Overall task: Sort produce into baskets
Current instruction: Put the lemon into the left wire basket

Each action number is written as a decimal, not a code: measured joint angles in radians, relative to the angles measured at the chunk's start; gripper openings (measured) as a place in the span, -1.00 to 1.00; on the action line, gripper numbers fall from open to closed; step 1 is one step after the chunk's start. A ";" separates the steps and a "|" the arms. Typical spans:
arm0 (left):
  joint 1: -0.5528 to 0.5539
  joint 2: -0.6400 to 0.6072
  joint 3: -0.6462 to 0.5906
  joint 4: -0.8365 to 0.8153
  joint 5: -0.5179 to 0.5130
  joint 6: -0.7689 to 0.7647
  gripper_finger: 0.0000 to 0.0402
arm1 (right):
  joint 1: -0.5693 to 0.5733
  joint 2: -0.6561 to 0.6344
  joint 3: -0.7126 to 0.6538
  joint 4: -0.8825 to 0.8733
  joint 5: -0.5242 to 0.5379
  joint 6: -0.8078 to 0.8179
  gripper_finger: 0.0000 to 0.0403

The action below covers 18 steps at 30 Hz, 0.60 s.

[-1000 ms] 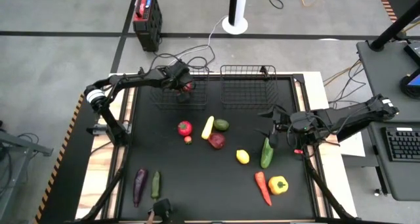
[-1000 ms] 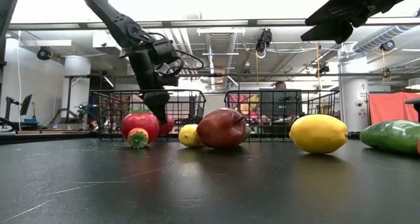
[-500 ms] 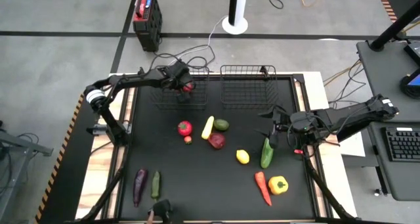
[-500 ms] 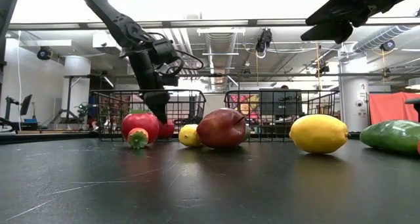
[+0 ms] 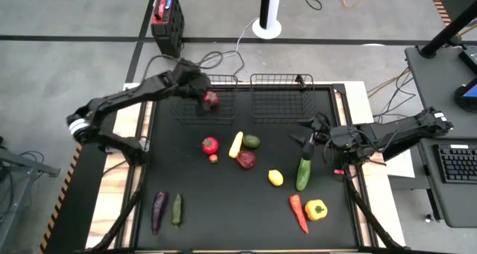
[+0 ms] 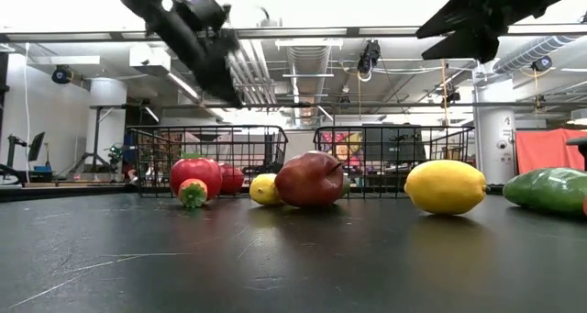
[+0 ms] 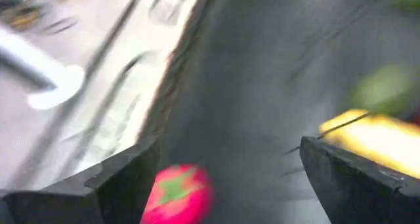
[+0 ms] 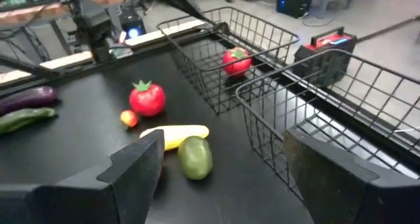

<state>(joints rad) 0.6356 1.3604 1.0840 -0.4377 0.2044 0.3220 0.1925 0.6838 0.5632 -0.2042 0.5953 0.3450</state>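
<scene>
- Left claw [image 5: 195,81], released, hangs above the far-left basket [image 5: 223,114] holding one tomato [image 5: 212,98].
- Right claw [image 5: 306,137], spread and empty, hovers over the cucumber [image 5: 303,172]: probably light, smooth, slippery; grip mid-length.

Left wrist view — heavily smeared, most shapes streaked.

Left gripper [image 7: 226,184]: two dark fingers [image 7: 125,178] at either side of the lower frame, set wide apart, nothing between them.

Red tomato [image 7: 177,192] with a green star-shaped top, low in frame just beside one finger; not touching it as far as can be told.

Dark table surface [image 7: 262,106] fills the middle of the view. Along its edge a pale floor [image 7: 79,66] with cable-like streaks and a light bar-shaped object, too blurred to name.

Yellow squash [image 7: 371,135] lies on the dark surface near the other finger — a green piece [image 7: 384,89] just past it, outline unclear.
</scene>
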 joint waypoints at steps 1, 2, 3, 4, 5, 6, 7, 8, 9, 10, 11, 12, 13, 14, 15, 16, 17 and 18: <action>-0.018 -0.029 0.000 0.001 0.061 -0.054 0.74 | 0.000 0.004 0.000 0.000 0.001 -0.004 0.51; -0.046 -0.059 -0.003 0.003 0.097 -0.104 0.73 | 0.000 0.006 0.000 -0.001 0.000 -0.018 0.51; -0.084 -0.088 -0.009 0.003 0.100 -0.134 0.73 | 0.000 0.010 0.000 -0.002 -0.004 -0.034 0.51; -0.136 -0.112 -0.015 0.003 0.069 -0.150 0.72 | 0.000 0.016 0.000 -0.002 -0.024 -0.055 0.51; -0.194 -0.133 -0.018 0.005 0.008 -0.159 0.72 | 0.000 0.020 0.000 0.000 -0.047 -0.075 0.51; -0.254 -0.149 -0.019 0.007 -0.076 -0.167 0.71 | 0.000 0.024 0.000 -0.001 -0.068 -0.085 0.51; -0.315 -0.160 -0.019 0.007 -0.165 -0.174 0.71 | 0.001 0.030 0.000 -0.002 -0.083 -0.097 0.51; -0.374 -0.169 -0.019 0.006 -0.252 -0.181 0.71 | 0.001 0.037 0.000 0.000 -0.098 -0.102 0.51; -0.426 -0.175 -0.019 0.003 -0.324 -0.186 0.71 | 0.001 0.044 0.000 -0.001 -0.104 -0.106 0.51; -0.471 -0.180 -0.020 0.000 -0.384 -0.189 0.71 | 0.001 0.054 0.000 -0.001 -0.105 -0.106 0.51; -0.510 -0.181 -0.020 0.001 -0.421 -0.192 0.71 | 0.001 0.065 0.000 0.002 -0.106 -0.106 0.51; -0.543 -0.181 -0.020 0.001 -0.443 -0.200 0.71 | 0.001 0.078 0.003 0.001 -0.106 -0.098 0.51; -0.568 -0.181 -0.022 0.001 -0.454 -0.213 0.71 | 0.001 0.096 0.012 -0.002 -0.106 -0.089 0.51; -0.591 -0.178 -0.026 0.006 -0.458 -0.228 0.71 | 0.001 0.117 0.027 -0.001 -0.106 -0.078 0.51; -0.613 -0.175 -0.032 0.013 -0.462 -0.237 0.71 | 0.001 0.139 0.047 0.000 -0.109 -0.077 0.51; -0.634 -0.172 -0.043 0.018 -0.468 -0.241 0.71 | 0.001 0.162 0.070 0.000 -0.120 -0.081 0.51; -0.653 -0.169 -0.058 0.017 -0.476 -0.244 0.71 | 0.001 0.189 0.097 -0.003 -0.128 -0.095 0.51; -0.671 -0.168 -0.077 0.016 -0.487 -0.245 0.71 | 0.001 0.218 0.129 -0.012 -0.129 -0.110 0.51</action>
<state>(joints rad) -0.0353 1.1927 1.0074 -0.4215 -0.2823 0.0769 0.1936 0.9014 0.6927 -0.2157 0.4659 0.2352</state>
